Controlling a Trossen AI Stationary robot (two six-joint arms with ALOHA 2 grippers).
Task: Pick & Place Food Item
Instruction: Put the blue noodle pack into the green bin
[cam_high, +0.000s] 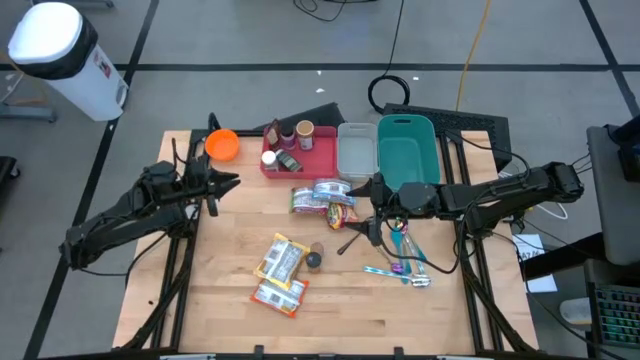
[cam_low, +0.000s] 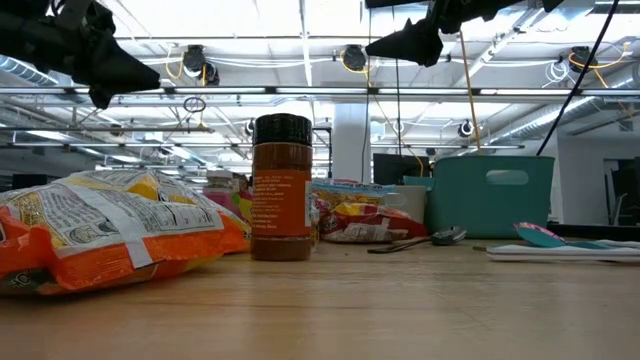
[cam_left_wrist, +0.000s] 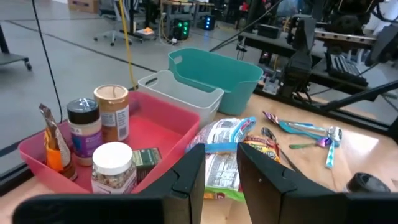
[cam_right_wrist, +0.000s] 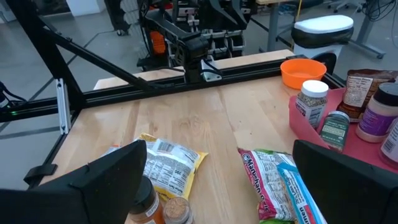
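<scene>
Grey workshop floor surrounds a pale wooden desk (cam_high: 230, 320), seen from straight above. Two dark arms reach inward over it. At the desk's left edge waits the left end effector (cam_high: 226, 181), its fingers nearly together and holding nothing; an orange bowl (cam_high: 221, 146) sits just beyond it. Mid-desk hovers the right end effector (cam_high: 374, 205), fingers spread wide and empty, probably poised to choose an item. Snack bags (cam_high: 323, 199), likely the food to be moved, lie just beside it, toward the left arm. A teal bin (cam_high: 407, 150), a grey bin (cam_high: 357, 150) and a red tray (cam_high: 300, 156) of jars stand past it, plausibly drop-off places. Utensils (cam_high: 405, 262) lie on its near side. An orange-and-white bag (cam_high: 281, 272) and a spice jar (cam_high: 314, 261) lie nearer the front edge.

From desk height, the orange bag (cam_low: 110, 235) and the upright spice jar (cam_low: 282, 187) fill the foreground, with both arms high overhead, clear of everything.

Looking past the left end effector (cam_left_wrist: 221, 177), its narrow gap points at the snack bags (cam_left_wrist: 225, 152); the red tray (cam_left_wrist: 158, 134) of jars lies just ahead to one side, with both bins beyond.

Looking past the right end effector (cam_right_wrist: 217, 180), the wide-set fingers frame a green-and-red bag (cam_right_wrist: 280, 177) and a yellow one (cam_right_wrist: 168, 158). None is touched yet.
</scene>
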